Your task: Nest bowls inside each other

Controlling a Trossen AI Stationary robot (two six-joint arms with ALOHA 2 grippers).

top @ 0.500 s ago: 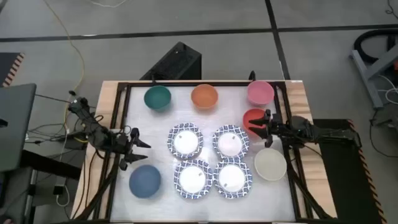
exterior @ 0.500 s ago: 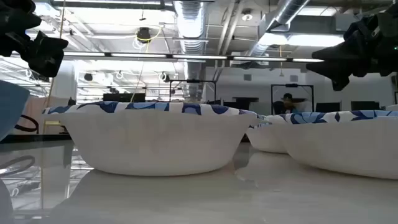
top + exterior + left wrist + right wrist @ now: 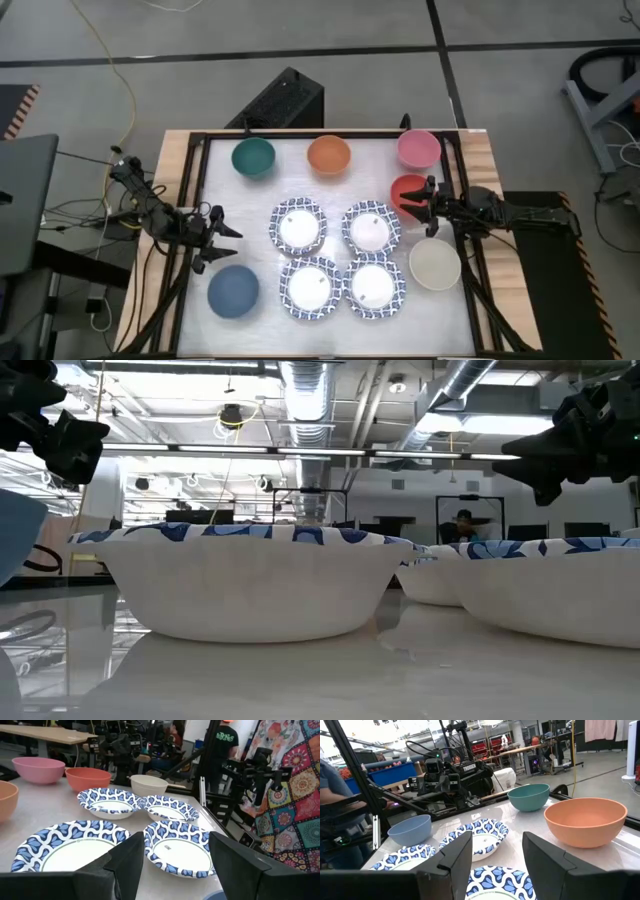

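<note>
Ten bowls sit upright on the white table, none nested. Teal [image 3: 253, 157], orange [image 3: 329, 155] and pink [image 3: 418, 148] line the far edge. Red [image 3: 405, 187] and cream [image 3: 435, 264] stand at the right, dark blue [image 3: 233, 290] at the near left. Several white bowls with blue-patterned rims [image 3: 298, 226] [image 3: 371, 229] [image 3: 310, 288] fill the middle. My left gripper [image 3: 225, 242] hovers open above the table's left side, just beyond the dark blue bowl. My right gripper [image 3: 420, 205] hovers open at the right, over the red bowl's near side. Both hold nothing.
A black frame [image 3: 195, 200] runs around the white surface, with wooden table edges [image 3: 170, 180] outside it. Cables and a laptop lie off the table's left. A person [image 3: 226, 740] stands in the room beyond the table. Bare surface lies along the near edge.
</note>
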